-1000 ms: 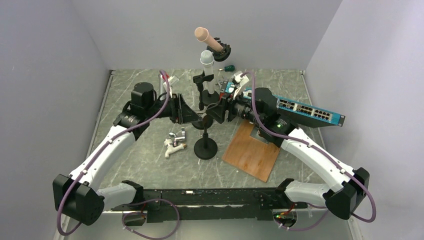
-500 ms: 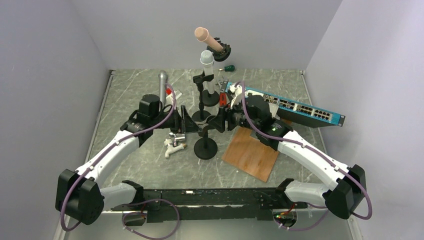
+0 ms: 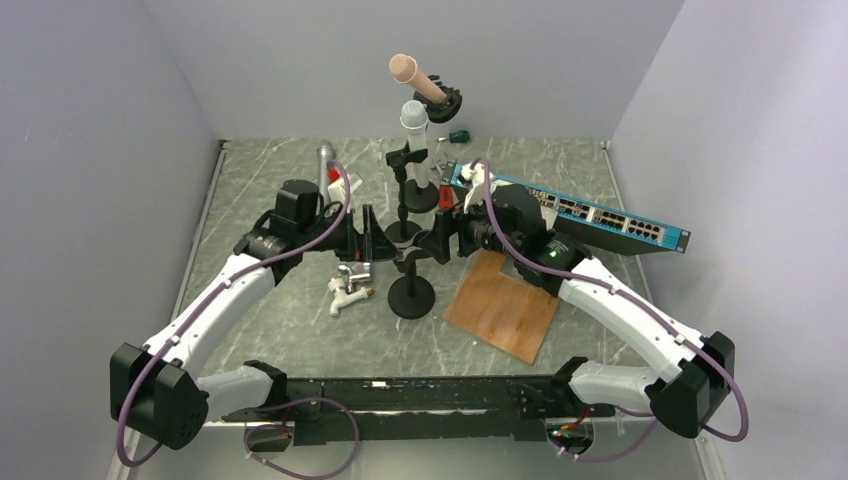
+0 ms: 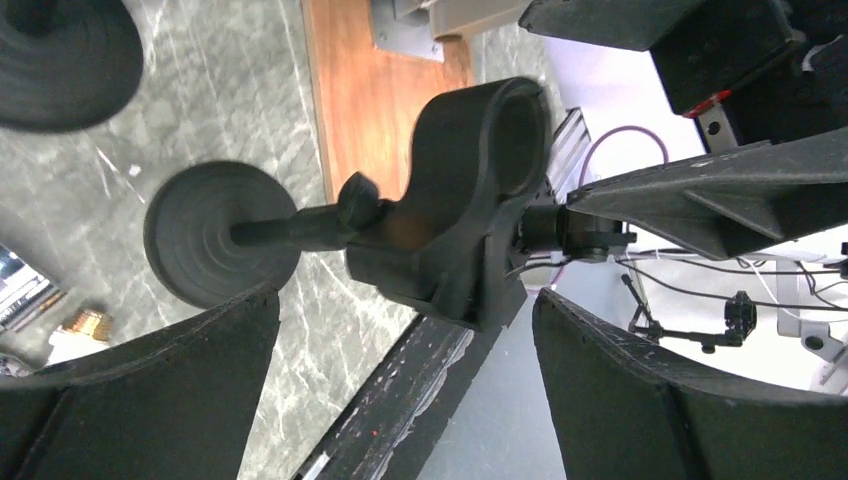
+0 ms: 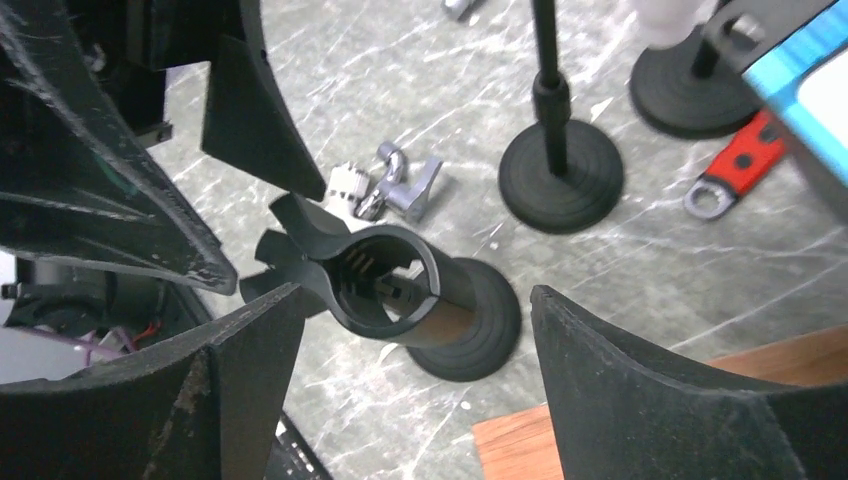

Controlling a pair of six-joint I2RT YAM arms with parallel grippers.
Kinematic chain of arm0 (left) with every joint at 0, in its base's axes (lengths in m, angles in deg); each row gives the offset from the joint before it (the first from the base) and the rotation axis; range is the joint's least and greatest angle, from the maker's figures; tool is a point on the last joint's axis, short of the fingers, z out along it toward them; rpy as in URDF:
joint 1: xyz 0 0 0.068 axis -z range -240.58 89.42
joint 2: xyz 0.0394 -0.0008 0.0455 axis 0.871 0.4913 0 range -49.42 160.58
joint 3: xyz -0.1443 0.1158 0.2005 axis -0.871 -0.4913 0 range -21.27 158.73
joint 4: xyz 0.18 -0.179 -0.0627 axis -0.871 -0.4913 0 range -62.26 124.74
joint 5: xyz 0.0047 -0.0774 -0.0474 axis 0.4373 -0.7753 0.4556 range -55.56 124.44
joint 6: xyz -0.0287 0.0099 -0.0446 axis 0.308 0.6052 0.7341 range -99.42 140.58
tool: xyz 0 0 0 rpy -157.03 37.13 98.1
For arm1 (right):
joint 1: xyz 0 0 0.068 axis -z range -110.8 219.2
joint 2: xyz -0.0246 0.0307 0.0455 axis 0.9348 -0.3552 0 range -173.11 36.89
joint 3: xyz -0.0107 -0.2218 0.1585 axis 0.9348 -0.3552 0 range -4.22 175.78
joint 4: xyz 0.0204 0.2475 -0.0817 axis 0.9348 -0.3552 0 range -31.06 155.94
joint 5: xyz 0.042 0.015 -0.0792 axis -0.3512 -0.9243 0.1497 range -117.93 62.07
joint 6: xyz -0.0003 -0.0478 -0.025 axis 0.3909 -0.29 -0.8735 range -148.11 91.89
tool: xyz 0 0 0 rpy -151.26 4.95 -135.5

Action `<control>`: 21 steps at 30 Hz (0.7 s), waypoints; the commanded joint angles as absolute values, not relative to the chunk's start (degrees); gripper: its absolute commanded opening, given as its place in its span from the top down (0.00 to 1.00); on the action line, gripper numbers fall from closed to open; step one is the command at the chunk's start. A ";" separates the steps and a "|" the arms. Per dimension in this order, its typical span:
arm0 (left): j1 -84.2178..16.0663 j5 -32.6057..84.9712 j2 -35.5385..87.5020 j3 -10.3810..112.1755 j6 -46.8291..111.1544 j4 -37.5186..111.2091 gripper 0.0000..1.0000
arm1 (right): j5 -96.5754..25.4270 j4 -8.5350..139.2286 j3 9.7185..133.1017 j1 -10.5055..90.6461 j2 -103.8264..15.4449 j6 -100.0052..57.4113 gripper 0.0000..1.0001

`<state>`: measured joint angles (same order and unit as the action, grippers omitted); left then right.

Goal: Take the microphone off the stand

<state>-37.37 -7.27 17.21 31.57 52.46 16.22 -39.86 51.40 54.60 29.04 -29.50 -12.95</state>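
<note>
Presently catalogued: one silver-grey microphone [image 3: 325,163], apparently lying on the marble-patterned table [image 3: 300,335] beyond the left arm and apart from every stand.

Appearance: a plain cylindrical barrel with a paler, rounded end pointing toward the back wall. Finer detail is too small to make out.

Handling (a judgement, not a reading): rigid, probably fairly light, with a smooth barrel that could slip or roll. It is best taken across the middle of the barrel, away from the more delicate head.

Associated item: the nearest stand [image 3: 411,297], with a round black base and a thin post. Its clip [image 5: 385,280] is a hollow ring, and both wrist views show nothing in it.

Left gripper [image 4: 405,300]: fingers spread wide on either side of the clip, holding nothing.

Right gripper [image 5: 418,292]: likewise wide apart around the same clip from the opposite side, also empty.

Status: with that clip bare, the removal looks done for this stand.

Also held in stands at the back: a pink-headed microphone [image 3: 405,68] and a white-headed microphone [image 3: 414,113]. A wooden board [image 3: 503,305] lies just right of the stand's base.
</note>
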 commanded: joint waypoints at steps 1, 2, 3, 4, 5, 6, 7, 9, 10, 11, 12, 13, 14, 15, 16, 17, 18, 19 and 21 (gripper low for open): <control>-37.40 -4.65 15.94 40.18 46.55 9.40 0.01 | -32.25 48.93 61.75 29.29 -28.74 -14.23 0.09; -37.62 -4.99 16.03 41.22 46.24 8.94 0.01 | -30.69 48.02 63.27 29.29 -29.35 -14.33 0.06; -37.87 -5.43 16.09 42.10 46.05 8.70 0.01 | -29.31 47.08 65.46 29.29 -29.97 -14.58 0.04; -38.20 -5.78 16.14 42.88 45.76 8.39 0.01 | -27.51 46.32 67.00 29.25 -30.66 -14.61 0.02; -38.57 -5.92 16.19 43.68 45.34 7.96 0.01 | -25.61 45.96 68.39 29.28 -31.19 -14.17 0.00; -39.02 -5.82 16.15 44.68 44.96 7.38 0.01 | -23.83 45.77 69.66 29.23 -31.63 -13.54 0.00; -39.49 -5.65 16.19 45.67 44.53 6.99 0.01 | -22.17 45.69 70.79 29.29 -32.00 -12.80 0.00; -40.62 -4.81 16.16 47.94 43.92 6.40 0.00 | -19.25 46.04 72.74 29.30 -32.42 -11.54 0.00; -41.22 -4.25 16.14 49.08 43.80 6.45 0.01 | -18.51 46.44 73.45 29.30 -32.57 -11.30 0.00; -41.69 -3.59 16.14 50.31 43.87 6.71 0.01 | -17.82 46.66 74.39 29.28 -32.93 -11.12 0.00; -42.16 -3.17 16.20 51.41 44.06 7.33 0.00 | -16.86 46.61 75.43 29.29 -33.53 -10.76 0.00; -42.49 -2.82 16.34 52.81 44.36 8.00 0.01 | -15.56 46.49 76.46 29.34 -34.29 -10.50 0.00; -42.69 -2.43 16.46 54.07 44.59 9.03 0.01 | -14.72 46.50 77.53 29.30 -35.05 -10.50 0.00; -42.81 -1.90 16.68 55.26 44.84 10.27 0.01 | -14.52 46.64 78.43 29.27 -36.05 -11.19 0.00; -42.82 -1.07 16.71 56.31 45.17 11.59 0.01 | -14.82 46.73 79.45 29.25 -37.14 -11.98 0.00; -42.82 0.06 16.26 56.32 45.60 14.21 0.01 | -15.23 46.78 80.56 29.29 -38.34 -12.64 0.00; -42.82 1.47 15.48 55.47 46.10 17.34 0.01 | -15.60 47.17 81.33 29.34 -39.42 -13.03 0.00; -42.87 3.31 14.59 54.25 46.49 20.87 0.01 | -16.08 48.05 81.79 29.26 -40.49 -13.30 0.00; -42.82 6.90 13.01 52.04 46.40 26.21 0.01 | -18.26 50.49 81.83 29.31 -41.37 -14.37 0.00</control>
